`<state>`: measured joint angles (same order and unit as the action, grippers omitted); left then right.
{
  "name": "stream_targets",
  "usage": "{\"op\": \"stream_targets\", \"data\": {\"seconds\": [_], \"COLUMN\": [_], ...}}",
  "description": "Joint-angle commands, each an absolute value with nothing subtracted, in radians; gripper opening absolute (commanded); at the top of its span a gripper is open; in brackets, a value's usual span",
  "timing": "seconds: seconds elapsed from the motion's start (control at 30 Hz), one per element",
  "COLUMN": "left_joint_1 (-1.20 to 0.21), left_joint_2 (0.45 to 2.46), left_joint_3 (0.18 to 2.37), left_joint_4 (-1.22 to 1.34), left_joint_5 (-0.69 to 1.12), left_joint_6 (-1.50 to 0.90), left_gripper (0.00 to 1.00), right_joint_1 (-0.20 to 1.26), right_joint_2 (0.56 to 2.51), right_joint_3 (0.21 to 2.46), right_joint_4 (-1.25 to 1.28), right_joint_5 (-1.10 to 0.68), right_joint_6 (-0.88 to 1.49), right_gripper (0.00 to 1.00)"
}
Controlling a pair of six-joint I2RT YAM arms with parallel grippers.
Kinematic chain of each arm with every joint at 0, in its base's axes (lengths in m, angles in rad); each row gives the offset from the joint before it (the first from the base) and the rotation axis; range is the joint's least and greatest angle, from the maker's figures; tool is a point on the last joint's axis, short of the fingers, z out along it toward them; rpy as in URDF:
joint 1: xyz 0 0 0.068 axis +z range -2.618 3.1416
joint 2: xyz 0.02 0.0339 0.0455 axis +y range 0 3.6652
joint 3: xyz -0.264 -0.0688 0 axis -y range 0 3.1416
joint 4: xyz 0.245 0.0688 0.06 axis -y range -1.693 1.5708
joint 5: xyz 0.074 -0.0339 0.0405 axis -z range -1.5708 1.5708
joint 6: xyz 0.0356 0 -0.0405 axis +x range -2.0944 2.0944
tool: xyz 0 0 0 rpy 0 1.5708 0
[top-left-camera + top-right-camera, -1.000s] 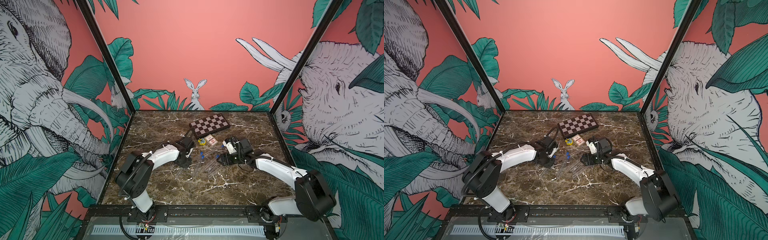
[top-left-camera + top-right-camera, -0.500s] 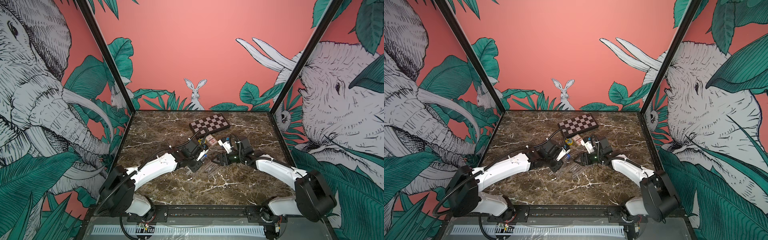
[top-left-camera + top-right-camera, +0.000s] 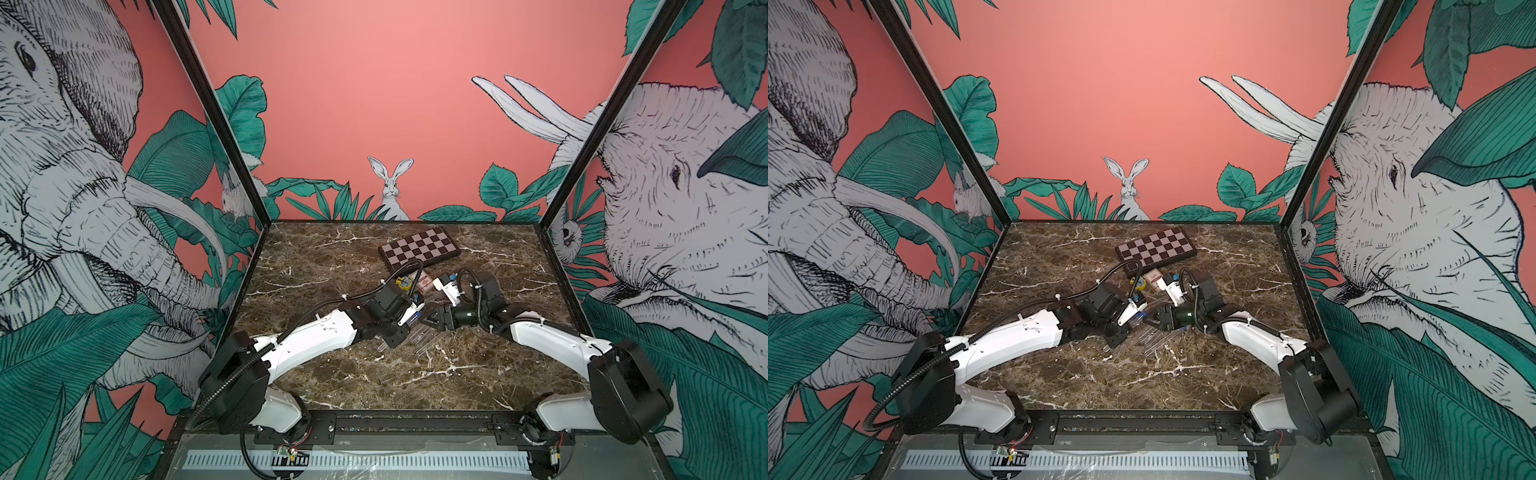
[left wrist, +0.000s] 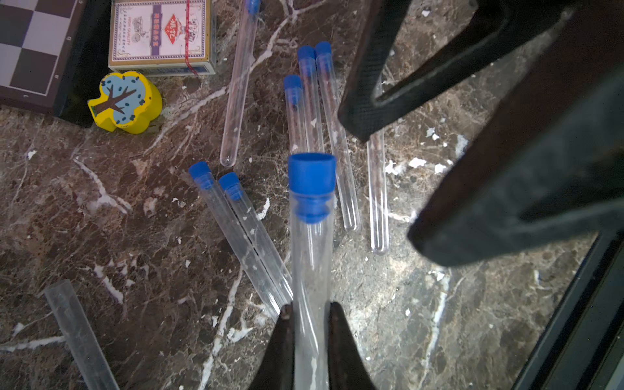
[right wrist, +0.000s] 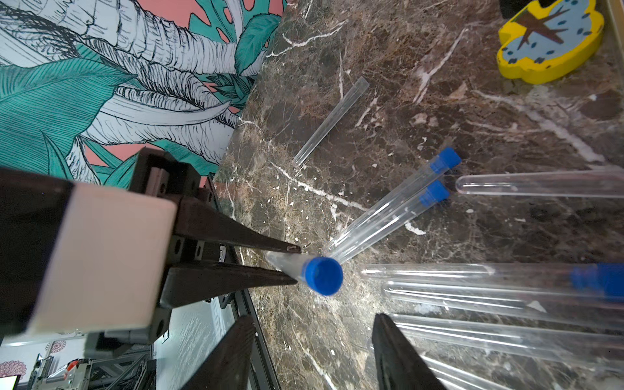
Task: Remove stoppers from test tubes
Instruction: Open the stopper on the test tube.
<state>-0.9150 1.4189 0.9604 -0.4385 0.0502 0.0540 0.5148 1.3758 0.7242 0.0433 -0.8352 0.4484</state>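
We see one lifted tube [image 4: 310,270], clear and tilted, with a fat blue stopper [image 4: 312,182] plugged in its end. Near the yellow tree block [image 4: 125,101] a pair of tubes [image 4: 239,236] lies flat, side by side, both plugged blue. Three tubes [image 4: 310,101] lie farther from it, plugged too. One open tube [image 4: 77,331] lies flat, its end bare.

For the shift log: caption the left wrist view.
Left gripper clamps a blue-stoppered test tube, open right gripper beside it.
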Motion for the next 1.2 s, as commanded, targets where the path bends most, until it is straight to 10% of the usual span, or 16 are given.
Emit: {"op": "stream_targets", "data": {"seconds": [0.0, 1.17], "left_joint_1": [-0.932, -0.954], "left_joint_2": [1.374, 1.362], "left_joint_3": [0.95, 0.936], "left_joint_4": [-0.413, -0.412], "left_joint_5": [0.074, 0.07], "left_joint_6": [0.083, 0.107], "left_gripper": [0.12, 0.11], "right_joint_1": [0.528, 0.539], "right_joint_2": [1.392, 1.43], "right_joint_3": [0.726, 0.732], "right_joint_4": [0.091, 0.151], "right_joint_5": [-0.862, -0.855], "right_joint_6": [0.46, 0.496], "right_gripper": [0.54, 0.22]}}
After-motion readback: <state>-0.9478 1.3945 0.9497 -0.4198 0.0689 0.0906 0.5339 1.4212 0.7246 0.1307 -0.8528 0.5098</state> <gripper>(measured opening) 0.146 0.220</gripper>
